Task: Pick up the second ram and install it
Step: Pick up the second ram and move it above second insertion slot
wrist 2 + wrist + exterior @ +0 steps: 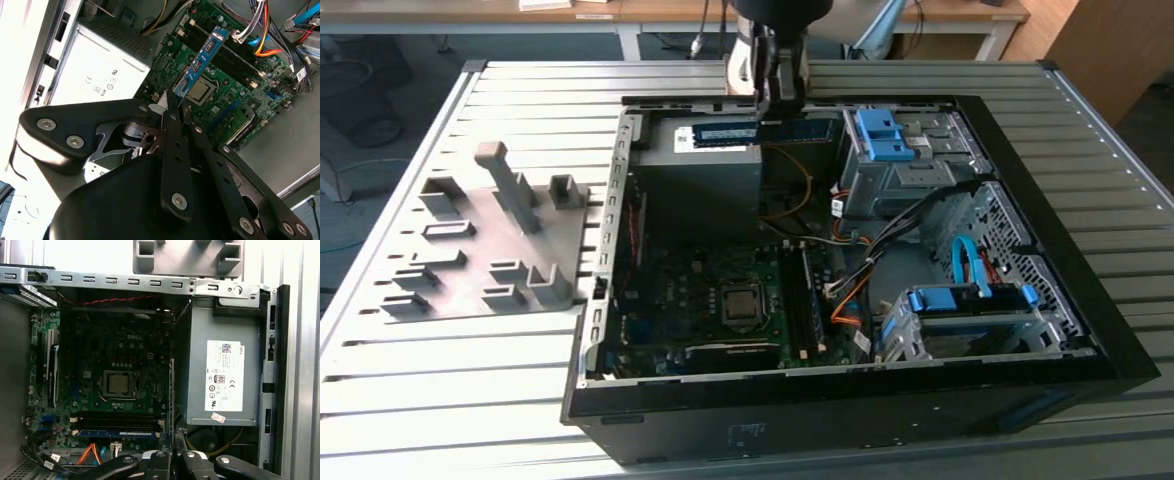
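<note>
Over the power supply [700, 178], at the far end of the computer case [854, 405] in the exterior view: gripper [771, 108] clamped shut on the second ram [727, 132], long axis crosswise to the memory slots [810, 295], slots well apart, toward the near side.

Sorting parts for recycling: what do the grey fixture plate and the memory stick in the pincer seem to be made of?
Grey fixture plate: probably matte plastic, going by the uniform grey, no glints and the blocky uprights. Second ram, clamped in the pincer: a thin rigid circuit board with a blue face and small mounted parts; the laminate type is unclear.
</note>
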